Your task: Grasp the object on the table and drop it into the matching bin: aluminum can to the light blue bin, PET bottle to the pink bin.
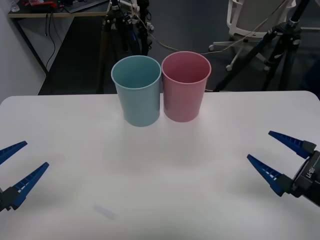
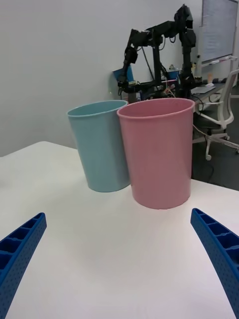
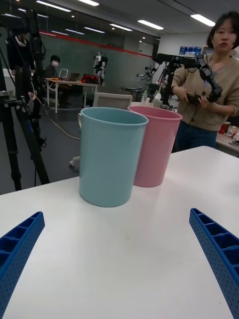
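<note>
We see both grippers, left (image 1: 14, 166) and right (image 1: 283, 153), spread wide and holding nothing, raised at the near table (image 1: 165, 165) edges. Blue bin (image 1: 136, 90) and pink bin (image 1: 185, 86) stand far-centre, touching. Bottle unseen, possibly already binned; we can't tell

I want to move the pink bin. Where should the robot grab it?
By the rim of the pink bin, on its right side, coming down from above with the right gripper: one finger inside, one outside. It stands upright and open, and the blue bin crowds its left side.
</note>
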Controlling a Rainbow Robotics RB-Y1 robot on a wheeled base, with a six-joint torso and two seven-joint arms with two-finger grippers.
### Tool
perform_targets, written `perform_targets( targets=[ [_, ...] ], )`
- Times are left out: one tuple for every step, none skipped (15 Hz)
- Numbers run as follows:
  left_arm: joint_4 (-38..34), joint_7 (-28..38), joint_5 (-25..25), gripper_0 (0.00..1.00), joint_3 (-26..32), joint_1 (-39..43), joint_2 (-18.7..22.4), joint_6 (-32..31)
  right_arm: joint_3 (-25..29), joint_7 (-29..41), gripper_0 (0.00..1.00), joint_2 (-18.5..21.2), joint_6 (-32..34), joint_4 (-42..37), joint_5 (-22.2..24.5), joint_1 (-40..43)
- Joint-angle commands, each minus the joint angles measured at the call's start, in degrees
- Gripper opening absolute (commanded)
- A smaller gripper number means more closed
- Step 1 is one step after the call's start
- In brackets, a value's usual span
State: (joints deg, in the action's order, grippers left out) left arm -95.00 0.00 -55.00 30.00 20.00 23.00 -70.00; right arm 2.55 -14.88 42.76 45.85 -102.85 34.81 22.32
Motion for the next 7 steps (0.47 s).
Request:
perform_targets(
  targets=[
    [0.0,0.0,0.0,1.0,0.0,0.0,0.0,0.0,1.4,0.55,1.0,-2.77,2.49,0.02,3.6,0.8],
    [0.0,0.0,0.0,1.0,0.0,0.0,0.0,0.0,2.02,0.9,1.0,-3.38,2.66,0.02,4.74,0.8],
    [0.0,0.0,0.0,1.0,0.0,0.0,0.0,0.0,1.93,1.43,1.0,-3.65,2.66,0.02,4.91,0.8],
    [0.0,0.0,0.0,1.0,0.0,0.0,0.0,0.0,1.84,1.69,1.0,-3.65,2.66,0.02,5.0,0.71],
    [0.0,0.0,0.0,1.0,0.0,0.0,0.0,0.0,1.84,1.96,1.0,-3.73,2.66,0.02,5.0,0.71],
    [0.0,0.0,0.0,1.0,0.0,0.0,0.0,0.0,1.93,1.96,1.0,-3.73,2.75,0.02,5.0,0.71],
    [0.0,0.0,0.0,1.0,0.0,0.0,0.0,0.0,1.93,1.96,1.0,-3.73,2.75,0.02,5.0,0.71]
  ],
)
